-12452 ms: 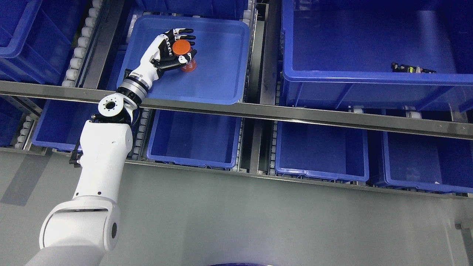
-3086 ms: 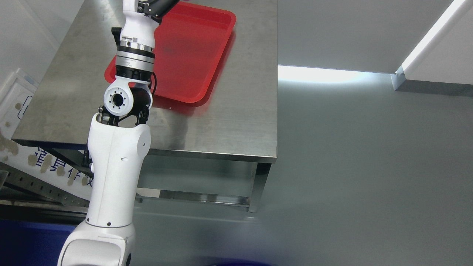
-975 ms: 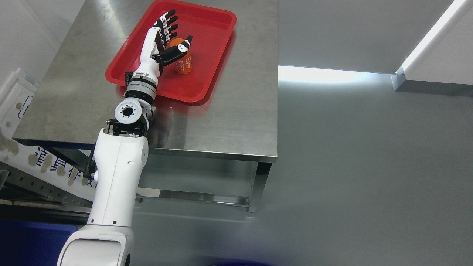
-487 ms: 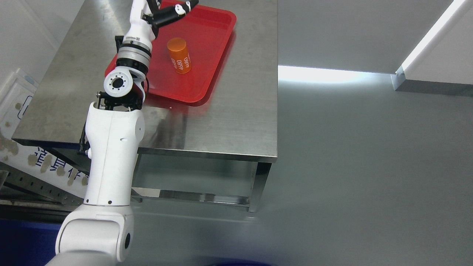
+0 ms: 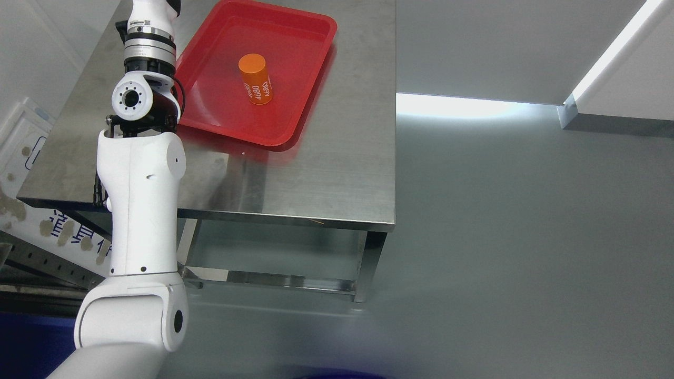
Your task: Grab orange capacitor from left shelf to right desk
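Observation:
An orange capacitor [image 5: 255,78] with white print stands upright in a red tray [image 5: 295,68] on the steel desk [image 5: 326,168]. My left arm [image 5: 139,173] rises from the lower left along the tray's left side, and its wrist [image 5: 149,31] runs off the top edge. The left hand itself is out of the picture. Nothing touches the capacitor. The right arm does not show.
The desk's front edge [image 5: 295,221] and a leg [image 5: 368,266] stand over grey floor [image 5: 526,237] to the right. A white box with blue print [image 5: 23,147] sits at the left. A bright light strip [image 5: 474,108] crosses the floor to the right of the desk.
My left hand opened off the capacitor and left it standing in the tray. The arm then lifted and swung left, and the hand passed out of the top edge.

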Motion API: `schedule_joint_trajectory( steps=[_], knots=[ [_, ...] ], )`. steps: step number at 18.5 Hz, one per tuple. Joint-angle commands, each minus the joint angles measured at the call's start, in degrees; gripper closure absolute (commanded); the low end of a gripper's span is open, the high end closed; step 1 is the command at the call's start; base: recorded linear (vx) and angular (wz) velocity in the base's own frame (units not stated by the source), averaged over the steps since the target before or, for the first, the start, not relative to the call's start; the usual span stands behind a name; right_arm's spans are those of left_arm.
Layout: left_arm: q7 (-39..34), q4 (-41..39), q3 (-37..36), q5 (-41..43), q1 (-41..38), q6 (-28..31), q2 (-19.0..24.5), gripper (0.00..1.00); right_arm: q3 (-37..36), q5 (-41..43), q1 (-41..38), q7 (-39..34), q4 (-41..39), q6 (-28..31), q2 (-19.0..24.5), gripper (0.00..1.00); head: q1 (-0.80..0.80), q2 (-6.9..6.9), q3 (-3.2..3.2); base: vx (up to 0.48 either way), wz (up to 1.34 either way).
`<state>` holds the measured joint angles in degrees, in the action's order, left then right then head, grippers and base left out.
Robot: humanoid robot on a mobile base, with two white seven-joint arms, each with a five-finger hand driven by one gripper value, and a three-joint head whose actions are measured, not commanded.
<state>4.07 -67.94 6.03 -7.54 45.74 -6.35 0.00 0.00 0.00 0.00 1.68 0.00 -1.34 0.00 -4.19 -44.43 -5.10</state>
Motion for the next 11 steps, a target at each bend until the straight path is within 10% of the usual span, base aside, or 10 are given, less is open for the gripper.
schedule_joint_trajectory(
  steps=[1, 11],
  knots=[
    [0.32, 8.16, 7.51, -0.46, -1.88, 4.58, 1.00, 0.00, -0.70, -0.27, -1.14, -0.01, -1.00, -0.06, -1.00, 0.00, 0.00, 0.00, 0.00, 0.000, 0.00],
    [1.37, 8.18, 6.63, -0.37, -7.77, 4.68, 1.00, 0.00, -0.70, -0.27, -1.14, -0.01, -1.00, -0.06, -1.00, 0.00, 0.00, 0.00, 0.00, 0.000, 0.00]
  ],
)
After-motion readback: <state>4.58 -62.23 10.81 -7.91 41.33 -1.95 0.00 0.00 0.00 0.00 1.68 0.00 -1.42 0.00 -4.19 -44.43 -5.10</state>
